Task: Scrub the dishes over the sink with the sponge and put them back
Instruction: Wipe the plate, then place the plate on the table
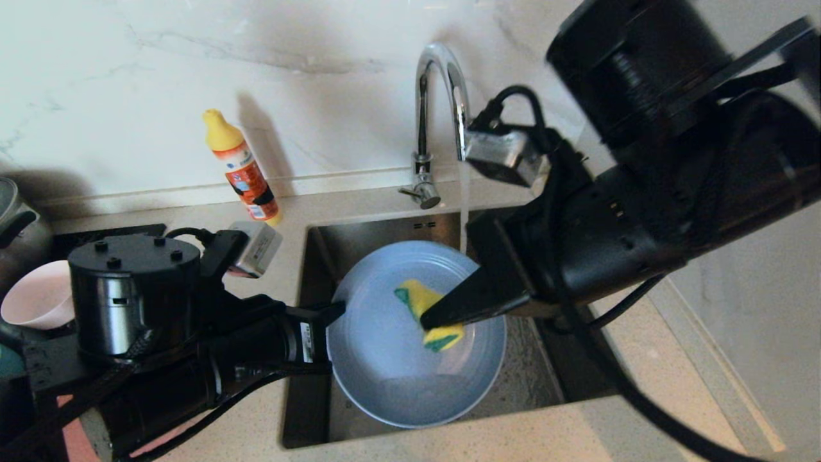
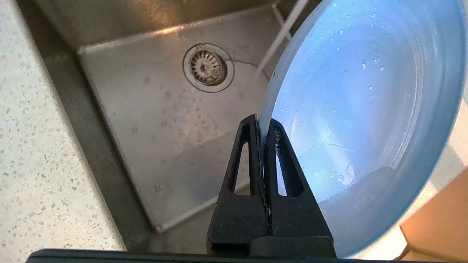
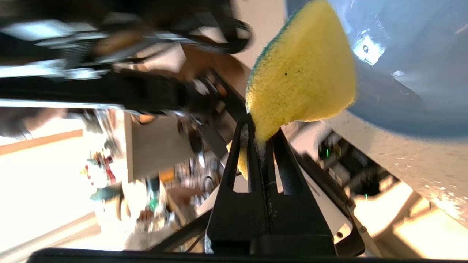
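My left gripper (image 1: 335, 312) is shut on the left rim of the large grey-blue plate (image 1: 385, 359), holding it tilted over the sink (image 1: 321, 244); its jaws pinch the plate's edge (image 2: 261, 126). The plate (image 2: 351, 109) is wet, with droplets on its face. My right gripper (image 1: 428, 319) is shut on the yellow sponge (image 1: 430, 308) with its green side, which is held up off the plate's inner face. From the right wrist the sponge (image 3: 299, 84) bulges beyond the closed jaws, beside the plate (image 3: 409, 54). A small pale pink bowl (image 1: 38, 298) sits at the far left.
Water runs from the curved chrome tap (image 1: 442, 102) into the sink behind the plate. The strainer drain (image 2: 208, 67) shows in the basin floor. A yellow-capped orange bottle (image 1: 242, 168) stands on the counter behind the sink. A steel pot (image 1: 16, 218) is at the far left edge.
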Robot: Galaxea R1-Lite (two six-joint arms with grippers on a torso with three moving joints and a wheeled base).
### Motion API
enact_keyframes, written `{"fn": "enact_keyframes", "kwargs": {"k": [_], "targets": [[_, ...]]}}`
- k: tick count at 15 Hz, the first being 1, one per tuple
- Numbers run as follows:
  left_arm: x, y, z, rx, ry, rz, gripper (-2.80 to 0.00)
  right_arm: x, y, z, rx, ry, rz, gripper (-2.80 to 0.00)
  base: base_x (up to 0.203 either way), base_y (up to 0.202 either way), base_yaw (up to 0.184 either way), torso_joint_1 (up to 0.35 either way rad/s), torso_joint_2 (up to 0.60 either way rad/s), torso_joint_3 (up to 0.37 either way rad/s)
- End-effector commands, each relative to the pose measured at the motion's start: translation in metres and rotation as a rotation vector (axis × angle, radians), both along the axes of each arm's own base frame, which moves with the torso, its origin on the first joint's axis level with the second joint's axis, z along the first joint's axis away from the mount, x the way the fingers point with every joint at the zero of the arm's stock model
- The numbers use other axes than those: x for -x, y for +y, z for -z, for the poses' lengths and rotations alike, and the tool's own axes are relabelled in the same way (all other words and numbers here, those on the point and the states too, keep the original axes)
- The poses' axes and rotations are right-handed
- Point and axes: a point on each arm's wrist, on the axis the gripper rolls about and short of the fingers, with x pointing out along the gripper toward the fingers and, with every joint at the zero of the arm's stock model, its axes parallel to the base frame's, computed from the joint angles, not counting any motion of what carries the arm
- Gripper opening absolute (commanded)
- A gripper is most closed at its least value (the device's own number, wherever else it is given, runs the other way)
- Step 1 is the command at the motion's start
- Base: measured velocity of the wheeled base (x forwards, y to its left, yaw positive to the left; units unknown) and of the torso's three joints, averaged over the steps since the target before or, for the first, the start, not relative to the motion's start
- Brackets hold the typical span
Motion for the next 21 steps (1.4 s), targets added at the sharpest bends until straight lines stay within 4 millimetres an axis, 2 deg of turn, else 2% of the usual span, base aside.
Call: {"fn": "enact_keyframes", "kwargs": {"k": [1,3,5,8,10,15,21], "targets": [[-0.012,-0.003,0.006,0.007,0.037,-0.029,-2.80,0.029,-0.046,-0.041,-0.108,-0.097,0.036,-2.80,0.000,0.000,0.000,0.000,0.00,0.000],[-0.026,-0.008,0.009,0.021,0.067,-0.056,-2.80,0.040,-0.081,-0.058,-0.149,-0.148,0.115,-2.80,0.000,0.000,0.000,0.000,0.00,0.000],[-0.037,-0.009,0.008,0.023,0.084,-0.080,-2.80,0.047,-0.108,-0.065,-0.158,-0.170,0.196,-2.80,0.000,0.000,0.000,0.000,0.00,0.000],[-0.060,-0.014,0.004,0.057,0.131,-0.132,-2.80,0.058,-0.139,-0.062,-0.149,-0.177,0.300,-2.80,0.000,0.000,0.000,0.000,0.00,0.000],[-0.079,-0.023,0.002,0.080,0.176,-0.156,-2.80,0.063,-0.153,-0.051,-0.125,-0.156,0.365,-2.80,0.000,0.000,0.000,0.000,0.00,0.000],[-0.121,-0.049,0.016,0.103,0.257,-0.181,-2.80,0.066,-0.168,-0.029,-0.116,-0.130,0.436,-2.80,0.000,0.000,0.000,0.000,0.00,0.000],[-0.159,-0.072,0.033,0.105,0.257,-0.178,-2.80,0.074,-0.172,-0.026,-0.128,-0.142,0.442,-2.80,0.000,0.000,0.000,0.000,0.00,0.000]]}}
